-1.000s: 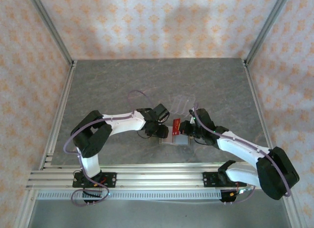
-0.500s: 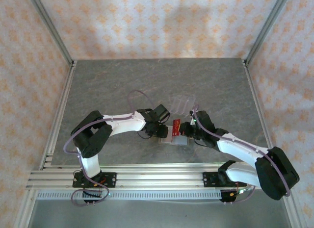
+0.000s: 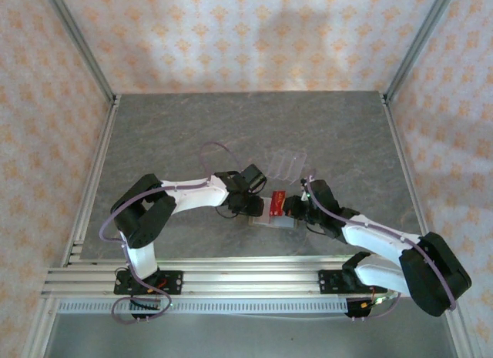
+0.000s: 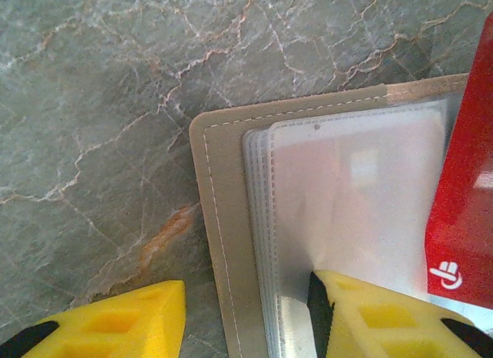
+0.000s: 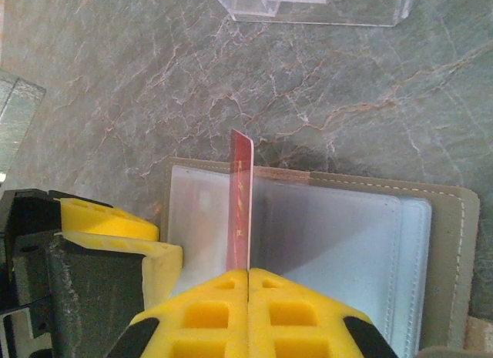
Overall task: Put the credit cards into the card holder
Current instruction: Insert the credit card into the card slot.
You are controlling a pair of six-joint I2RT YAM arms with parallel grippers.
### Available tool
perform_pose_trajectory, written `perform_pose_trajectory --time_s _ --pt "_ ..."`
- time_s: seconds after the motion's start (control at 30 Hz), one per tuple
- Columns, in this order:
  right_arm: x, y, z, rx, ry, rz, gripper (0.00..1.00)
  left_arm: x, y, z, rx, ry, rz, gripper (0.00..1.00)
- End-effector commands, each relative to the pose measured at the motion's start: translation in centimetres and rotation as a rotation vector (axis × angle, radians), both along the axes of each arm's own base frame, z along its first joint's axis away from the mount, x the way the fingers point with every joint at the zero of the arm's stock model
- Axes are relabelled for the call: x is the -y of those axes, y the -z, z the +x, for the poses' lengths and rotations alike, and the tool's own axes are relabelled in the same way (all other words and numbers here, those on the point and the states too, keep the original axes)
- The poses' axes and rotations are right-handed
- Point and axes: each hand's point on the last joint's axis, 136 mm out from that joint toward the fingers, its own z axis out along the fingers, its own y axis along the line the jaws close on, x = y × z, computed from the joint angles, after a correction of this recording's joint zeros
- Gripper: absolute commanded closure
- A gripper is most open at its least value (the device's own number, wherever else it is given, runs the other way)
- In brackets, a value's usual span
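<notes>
Marble tabletop [image 3: 169, 135], open card holder [image 4: 218, 219], right hand [image 5: 248, 275] pinching red card [image 5: 242, 212], white logo [image 4: 444, 275]

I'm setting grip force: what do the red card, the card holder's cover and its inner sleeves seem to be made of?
The red card looks like stiff glossy plastic: thin and straight edge-on. The card holder cover: matte tan leather or imitation, with a stitched border. Its inner sleeves: probably clear flexible plastic film; stacked translucent edges, soft sheen.
</notes>
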Motion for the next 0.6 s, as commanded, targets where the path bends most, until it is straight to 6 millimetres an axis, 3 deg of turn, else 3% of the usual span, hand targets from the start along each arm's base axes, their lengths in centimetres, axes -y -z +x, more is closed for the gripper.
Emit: perform_pose_trajectory --time_s 0.0,0.57 --pt "-0.1 0.1 -0.2 0.004 0.011 0.026 1.00 -1.8 2.1 -1.0 -0.024 -0.014 0.086 0.54" --pt "1.1 3.0 -2.8 -0.066 0.027 0.034 1.00 -1.7 2.6 -1.1 -0.034 -0.021 0.084 0.54"
